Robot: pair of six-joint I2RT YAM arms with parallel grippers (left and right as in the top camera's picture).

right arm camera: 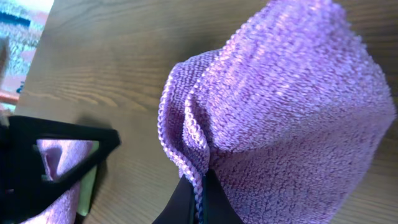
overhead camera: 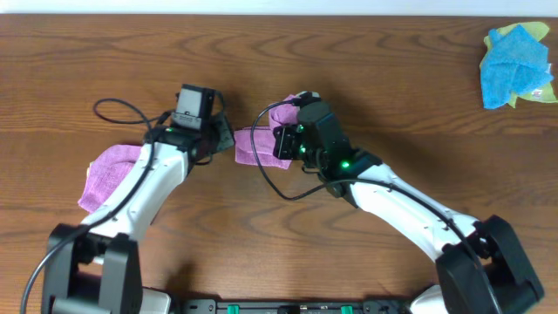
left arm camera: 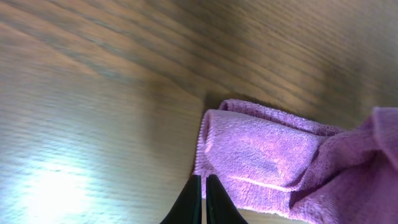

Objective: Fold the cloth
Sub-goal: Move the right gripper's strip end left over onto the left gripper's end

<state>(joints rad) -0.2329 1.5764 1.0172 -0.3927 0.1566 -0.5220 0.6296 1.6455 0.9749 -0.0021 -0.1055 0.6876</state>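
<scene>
The purple cloth [overhead camera: 253, 146] lies on the wood table, folded at the centre, with a separate purple cloth at the left [overhead camera: 109, 174] by my left arm. My right gripper [overhead camera: 281, 131] is shut on the cloth's stitched hem [right arm camera: 198, 163] and holds that edge bunched up off the table; the raised cloth [right arm camera: 298, 112] fills the right wrist view. My left gripper [overhead camera: 222, 133] is shut, with its tips [left arm camera: 203, 178] above the table beside the folded edge of the cloth [left arm camera: 261, 155]. Nothing shows between its fingers.
A bright blue cloth [overhead camera: 514, 61] lies crumpled on a yellow-green cloth [overhead camera: 539, 94] at the far right back corner. The left gripper's black frame [right arm camera: 62, 143] shows at the left of the right wrist view. Cables loop near both wrists.
</scene>
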